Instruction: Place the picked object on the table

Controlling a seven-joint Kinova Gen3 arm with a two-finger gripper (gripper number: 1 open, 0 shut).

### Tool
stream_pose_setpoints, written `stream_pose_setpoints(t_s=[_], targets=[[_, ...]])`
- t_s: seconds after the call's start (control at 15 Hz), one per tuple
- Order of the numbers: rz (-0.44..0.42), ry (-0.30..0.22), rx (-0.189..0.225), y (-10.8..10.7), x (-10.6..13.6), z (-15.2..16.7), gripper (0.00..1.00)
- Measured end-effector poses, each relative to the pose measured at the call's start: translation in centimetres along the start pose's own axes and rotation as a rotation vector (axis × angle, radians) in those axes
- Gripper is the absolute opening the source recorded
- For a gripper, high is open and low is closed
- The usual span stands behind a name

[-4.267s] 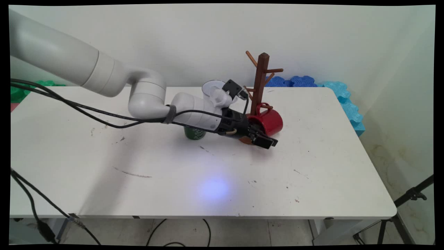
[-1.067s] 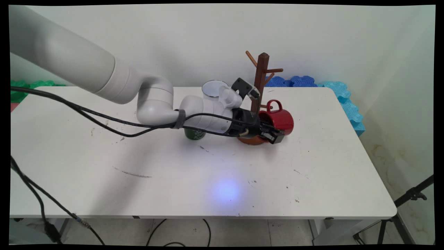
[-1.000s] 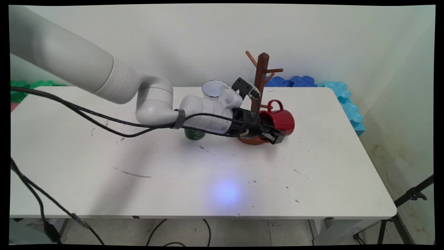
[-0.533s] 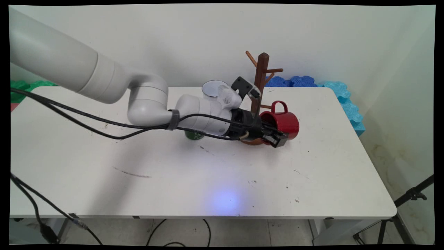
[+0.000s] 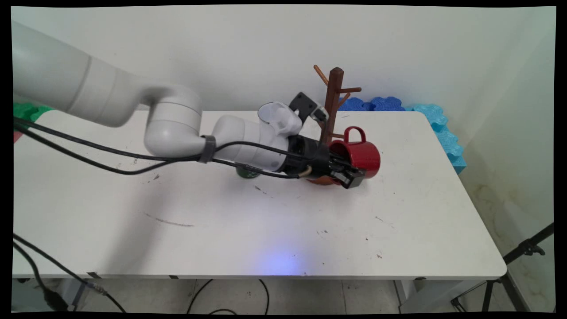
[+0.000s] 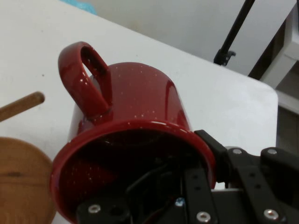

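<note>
White table (image 5: 398, 230) against a pale wall. Glossy red mug (image 5: 359, 156) lies sideways, handle up, just right of the wooden mug tree (image 5: 333, 102). Green cup (image 5: 242, 173) mostly hidden behind the arm. Gripper (image 5: 347, 175) reaches in low and near level, fingers clamped on the mug's rim.

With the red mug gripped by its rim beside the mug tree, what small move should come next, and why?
Probably a short lift straight up. The gripper holds the red mug on its side by the rim, handle up, low over the table and close to the mug tree, its round base and lowest peg; rising first would likely clear both.
</note>
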Motion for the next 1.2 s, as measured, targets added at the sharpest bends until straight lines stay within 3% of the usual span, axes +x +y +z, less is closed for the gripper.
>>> stream_pose_setpoints(t_s=[0.27,0.6,1.2], targets=[[0.026,-0.026,0.015,-0.1,0.6,-1.7,0.00],[0.047,-0.020,0.011,0.1,1.3,-4.2,0.00],[0.176,-0.082,-0.058,0.4,3.3,-8.5,0.00]])
